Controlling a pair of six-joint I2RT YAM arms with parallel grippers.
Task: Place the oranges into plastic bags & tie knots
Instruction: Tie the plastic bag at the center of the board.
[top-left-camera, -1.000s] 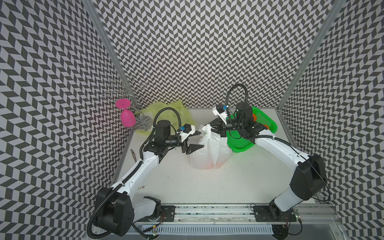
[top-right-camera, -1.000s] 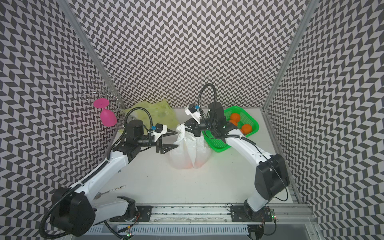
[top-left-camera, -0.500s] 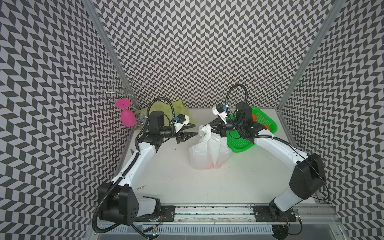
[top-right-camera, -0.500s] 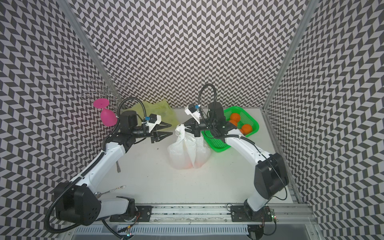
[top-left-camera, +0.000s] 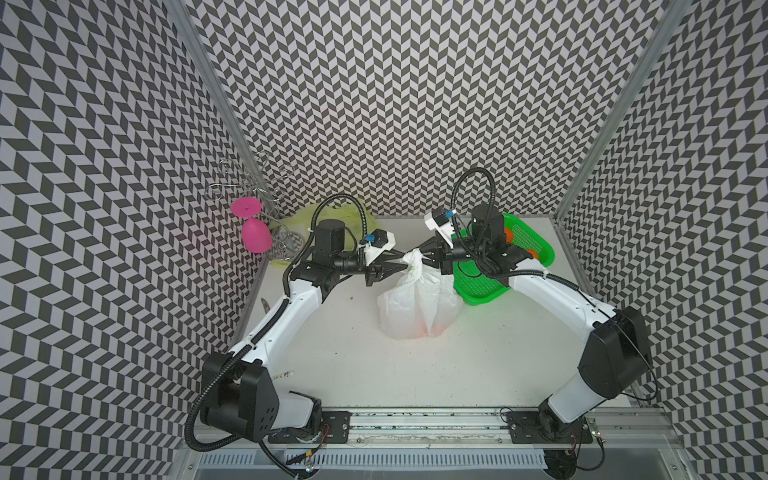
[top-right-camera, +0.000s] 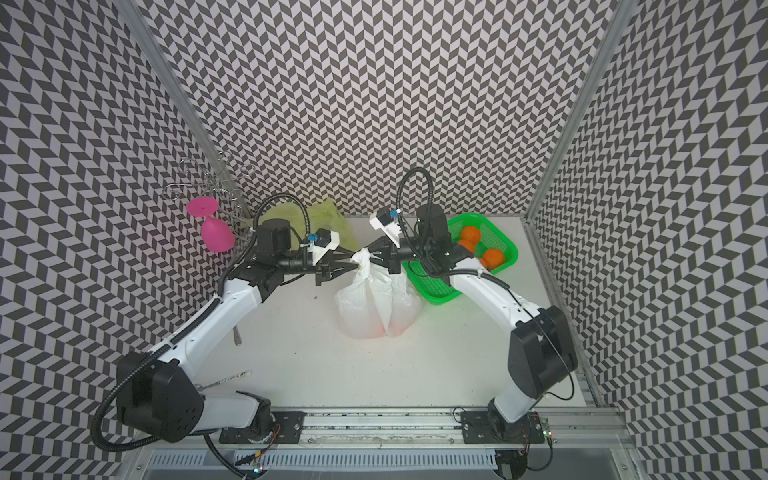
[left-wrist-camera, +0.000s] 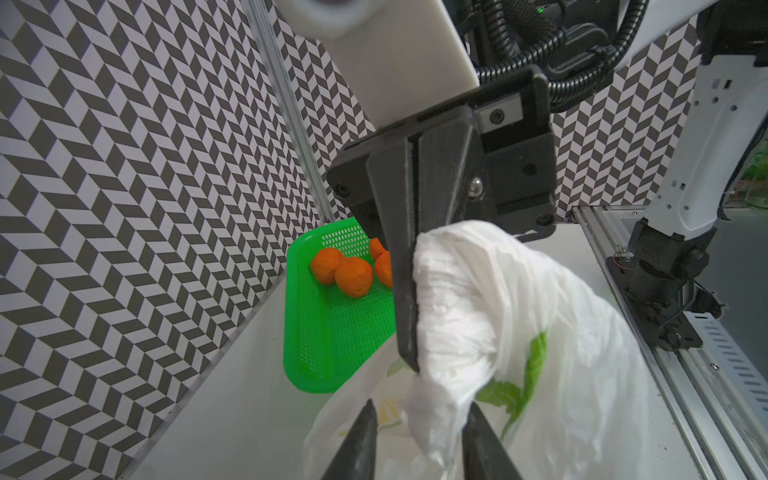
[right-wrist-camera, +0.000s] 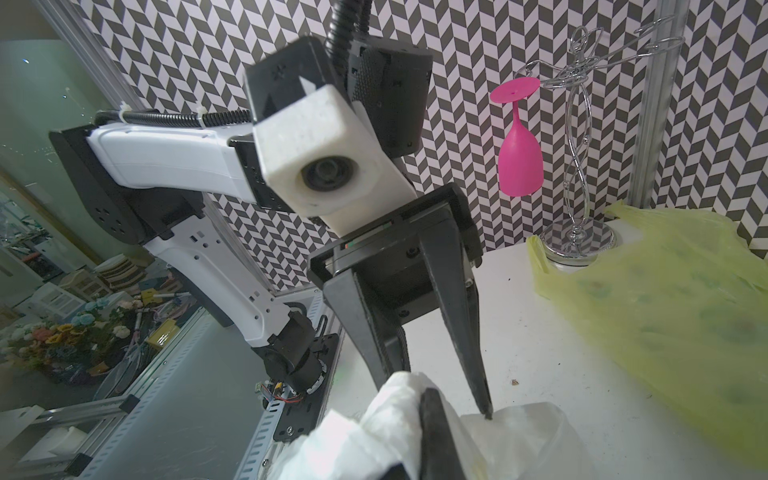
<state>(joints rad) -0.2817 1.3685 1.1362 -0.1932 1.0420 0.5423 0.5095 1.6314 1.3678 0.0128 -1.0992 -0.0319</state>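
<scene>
The white bag (top-left-camera: 419, 309) sits mid-worktop and looks thin, slippery, limp and bottom-heavy, so grip its bunched neck (top-left-camera: 414, 262). The right pincer (top-left-camera: 423, 254) clenches that neck; the left pincer (top-left-camera: 402, 262) straddles it, unclamped.

Matched pair of arms.
- Left arm (top-left-camera: 291, 307), right arm (top-left-camera: 552, 291): glossy white link shells, black joint housings, black shoulder blocks dotted with small round holes.
- Bases: black plates bolted to a silver rail (top-left-camera: 415, 417) at the counter's near edge.
- Hose (right-wrist-camera: 174, 119): black, ribbed, cinched with white zip ties.
- Wrist camera (right-wrist-camera: 324, 166): white block, round dark lens, blue connector.
- Left claw (left-wrist-camera: 420, 407), right claw (left-wrist-camera: 409, 361): black, finely ridged, tapering to points, with small screws on the mounts.
</scene>
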